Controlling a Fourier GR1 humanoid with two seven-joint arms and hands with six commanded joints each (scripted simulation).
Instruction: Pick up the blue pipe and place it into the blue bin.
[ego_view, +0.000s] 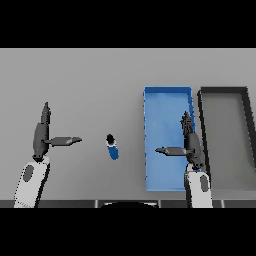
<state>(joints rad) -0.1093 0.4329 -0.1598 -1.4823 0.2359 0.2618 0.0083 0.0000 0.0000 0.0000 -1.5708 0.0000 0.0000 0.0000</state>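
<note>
The blue pipe (112, 147) lies ungrasped beside the blue bin (150, 140); it is best approached from above by the left hand, whose fingers are spread wide, like the idle right hand

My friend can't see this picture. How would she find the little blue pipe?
Start at the big blue bin on the grey table. Look just left of it, between the bin and the left hand: the blue pipe lies there alone. It is small, blue, with a dark end.
</note>
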